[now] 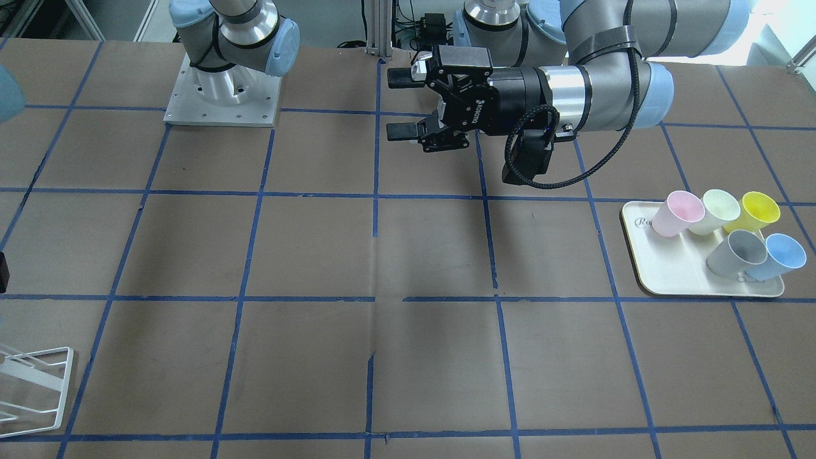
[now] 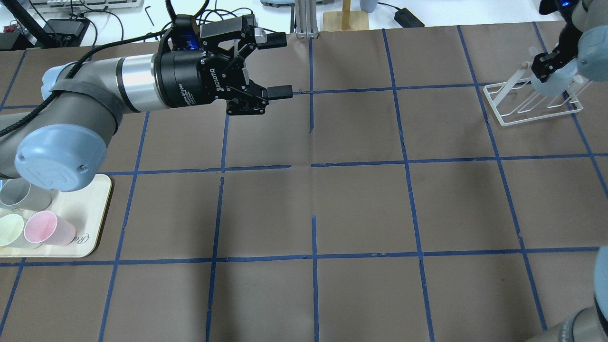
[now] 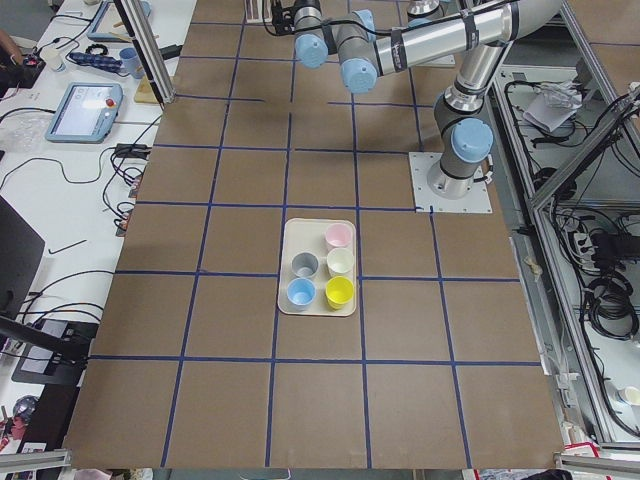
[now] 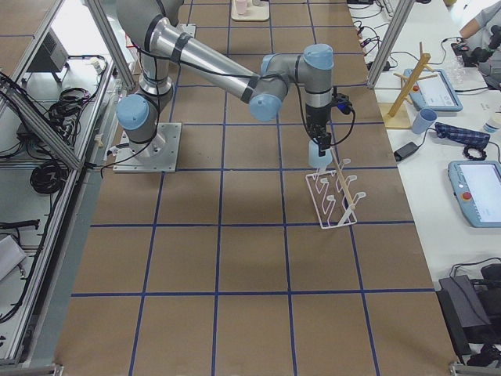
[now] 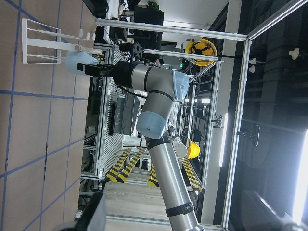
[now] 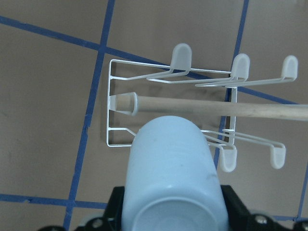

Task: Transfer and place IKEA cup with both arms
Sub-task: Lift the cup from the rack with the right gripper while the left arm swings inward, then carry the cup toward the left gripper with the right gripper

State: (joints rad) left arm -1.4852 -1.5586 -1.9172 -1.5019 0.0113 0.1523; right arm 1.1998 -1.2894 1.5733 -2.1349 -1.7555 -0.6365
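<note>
My right gripper is shut on a light-blue IKEA cup and holds it just above the near end of a white wire rack, beside the rack's wooden rod. The cup also shows in the exterior right view and the left wrist view. My left gripper is open and empty and lies level over the far middle of the table; it also shows in the front-facing view. A second light-blue cup stands on the cream tray.
The tray on my left also holds a grey cup, a pink cup, a pale-green cup and a yellow cup. The rack stands at the table's far right. Blue tape lines grid the brown table.
</note>
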